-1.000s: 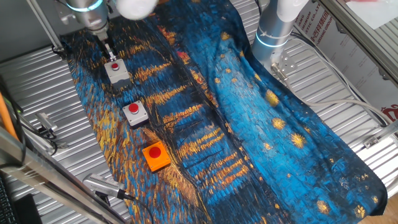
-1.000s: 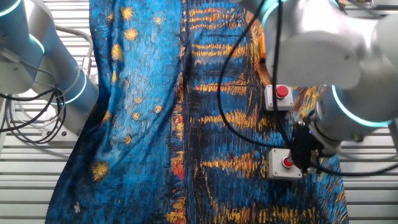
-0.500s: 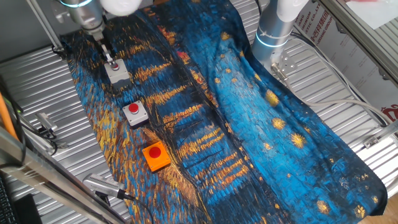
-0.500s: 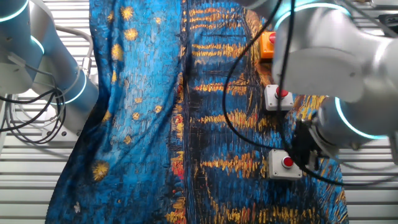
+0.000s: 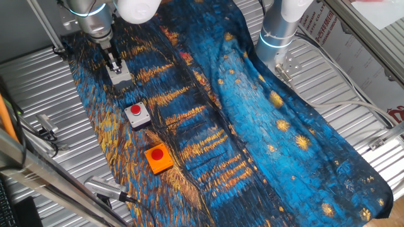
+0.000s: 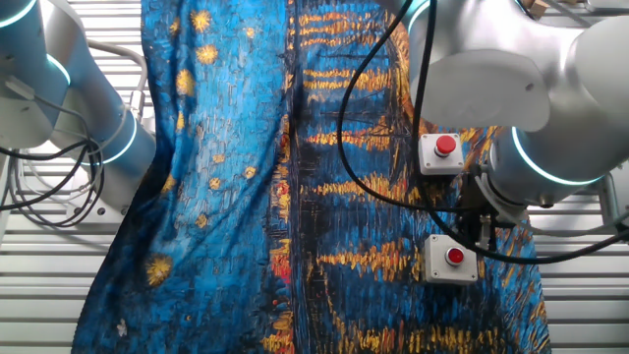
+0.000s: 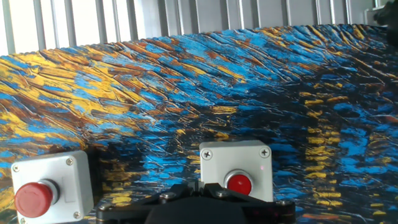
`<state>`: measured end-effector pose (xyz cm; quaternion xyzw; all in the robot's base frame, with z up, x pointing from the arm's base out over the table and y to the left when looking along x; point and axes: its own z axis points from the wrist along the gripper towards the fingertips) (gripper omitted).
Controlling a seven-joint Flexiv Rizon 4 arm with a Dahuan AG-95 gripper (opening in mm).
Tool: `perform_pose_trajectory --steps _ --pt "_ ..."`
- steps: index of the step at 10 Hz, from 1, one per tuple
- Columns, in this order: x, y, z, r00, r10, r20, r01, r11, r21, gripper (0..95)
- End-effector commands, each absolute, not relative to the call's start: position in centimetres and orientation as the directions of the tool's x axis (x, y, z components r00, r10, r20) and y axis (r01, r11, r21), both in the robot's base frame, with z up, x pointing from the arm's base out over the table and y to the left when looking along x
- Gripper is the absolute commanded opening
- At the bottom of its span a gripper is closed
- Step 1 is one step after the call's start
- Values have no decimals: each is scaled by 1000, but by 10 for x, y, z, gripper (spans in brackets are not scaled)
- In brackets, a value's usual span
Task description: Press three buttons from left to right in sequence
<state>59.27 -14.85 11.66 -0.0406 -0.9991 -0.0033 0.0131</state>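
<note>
Hovering just over the far grey button (image 5: 118, 76), gripper (image 5: 114, 65) near the worktop's far-left corner; jaws shut.

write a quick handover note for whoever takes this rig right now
Gripper: down over the end grey button, hiding its red cap in one fixed view; the jaws are shut.
Buttons: in a row on the painted cloth, end grey button, then middle grey button, then orange button.
Done: nothing confirmed; a press on the end one is not visible.
Left: middle and orange buttons, both uncovered.
</note>
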Motion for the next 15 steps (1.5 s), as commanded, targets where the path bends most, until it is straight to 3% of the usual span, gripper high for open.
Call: perform_pose_trajectory --steps 1,15 --pt "592 -148 118 -997 80 23 80 997 5 0" --pt "593 -147 118 -998 65 23 65 998 3 0"
